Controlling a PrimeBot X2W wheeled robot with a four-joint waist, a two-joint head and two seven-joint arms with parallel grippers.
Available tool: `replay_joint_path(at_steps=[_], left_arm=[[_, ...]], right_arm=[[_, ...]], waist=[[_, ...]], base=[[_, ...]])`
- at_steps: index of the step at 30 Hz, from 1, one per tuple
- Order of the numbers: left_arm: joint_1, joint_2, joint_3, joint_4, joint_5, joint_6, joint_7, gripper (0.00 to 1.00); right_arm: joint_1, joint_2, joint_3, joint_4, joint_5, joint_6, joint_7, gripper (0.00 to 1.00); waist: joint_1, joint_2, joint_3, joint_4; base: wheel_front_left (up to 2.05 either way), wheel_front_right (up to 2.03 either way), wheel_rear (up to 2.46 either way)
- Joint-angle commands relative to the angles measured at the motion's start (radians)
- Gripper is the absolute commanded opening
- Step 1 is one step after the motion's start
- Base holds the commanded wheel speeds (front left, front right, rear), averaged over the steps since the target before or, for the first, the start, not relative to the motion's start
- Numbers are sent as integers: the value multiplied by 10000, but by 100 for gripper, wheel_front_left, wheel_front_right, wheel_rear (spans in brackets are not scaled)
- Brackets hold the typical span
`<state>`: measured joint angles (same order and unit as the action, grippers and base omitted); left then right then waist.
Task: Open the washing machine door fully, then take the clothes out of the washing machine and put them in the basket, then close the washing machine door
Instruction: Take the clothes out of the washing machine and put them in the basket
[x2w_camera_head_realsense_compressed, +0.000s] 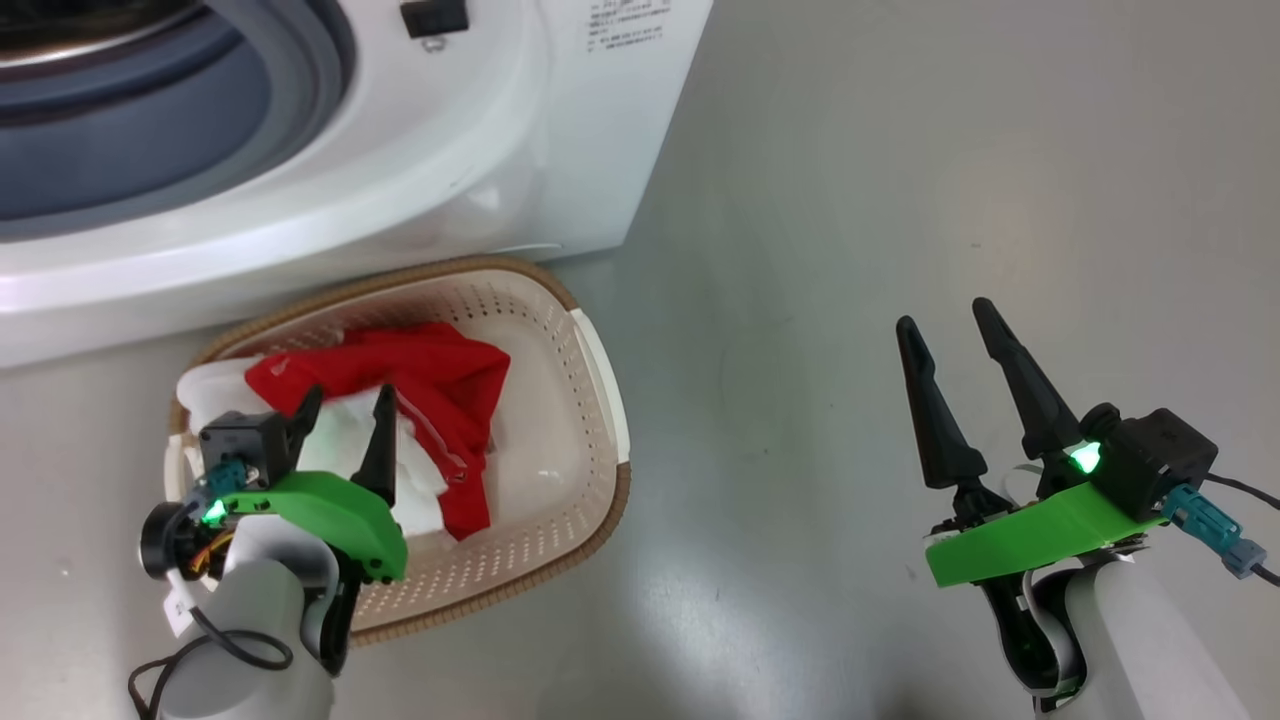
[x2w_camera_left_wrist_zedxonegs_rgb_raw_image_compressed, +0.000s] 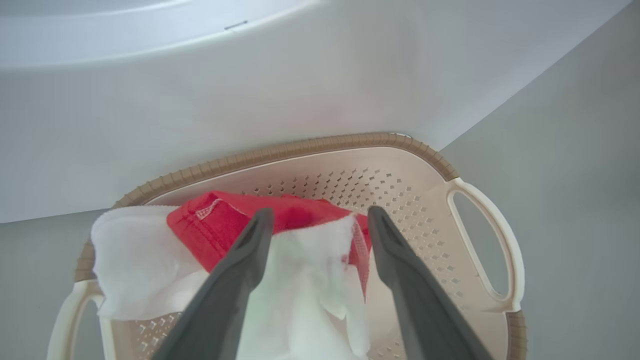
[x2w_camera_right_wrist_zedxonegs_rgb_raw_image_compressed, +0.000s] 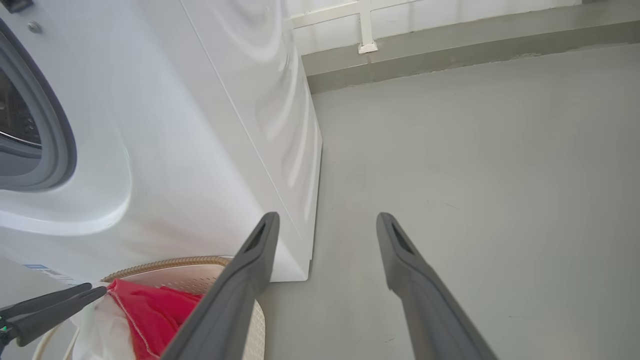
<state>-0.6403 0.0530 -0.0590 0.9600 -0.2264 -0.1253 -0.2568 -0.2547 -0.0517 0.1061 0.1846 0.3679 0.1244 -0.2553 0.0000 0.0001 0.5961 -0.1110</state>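
While the left tool (x2w_camera_head_realsense_compressed: 348, 395) hangs wide open over the basket (x2w_camera_head_realsense_compressed: 560, 430), gripping nothing, its two dark tapered fingers straddle a soft white cloth (x2w_camera_head_realsense_compressed: 415, 485) lying against a crumpled red garment (x2w_camera_head_realsense_compressed: 440, 380) with a stitched hem. The basket is cream plastic pierced with small holes, with a brown ribbed rim. At its eleven o'clock stands the glossy white washing machine (x2w_camera_head_realsense_compressed: 420, 170), its grey rubber gasket (x2w_camera_head_realsense_compressed: 300, 60) showing; the small printed label (x2w_camera_head_realsense_compressed: 625, 25) is too fine to read. At the basket's three o'clock the right tool (x2w_camera_head_realsense_compressed: 944, 313) gapes empty above the grey floor (x2w_camera_head_realsense_compressed: 850, 200).
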Motion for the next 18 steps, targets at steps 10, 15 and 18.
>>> replay_joint_path(at_steps=[10, 15, 18], left_arm=[[909, 319, 489, -1293, -104, -53, -49, 100], [1307, 306, 709, -1908, -34, -53, -49, 100], [1541, 278, 797, -2242, -17, -53, -49, 100]], right_arm=[[332, 14, 231, -13, -210, 63, -65, 100], [465, 14, 244, 95, -268, 63, -65, 100], [564, 14, 238, 143, -288, 63, -65, 100]], waist=[[0, -1, -1033, 219], [0, -1, -1571, 294], [0, -1, -1894, 338]], base=[[0, 0, 0], [0, 0, 0], [0, 0, 0]])
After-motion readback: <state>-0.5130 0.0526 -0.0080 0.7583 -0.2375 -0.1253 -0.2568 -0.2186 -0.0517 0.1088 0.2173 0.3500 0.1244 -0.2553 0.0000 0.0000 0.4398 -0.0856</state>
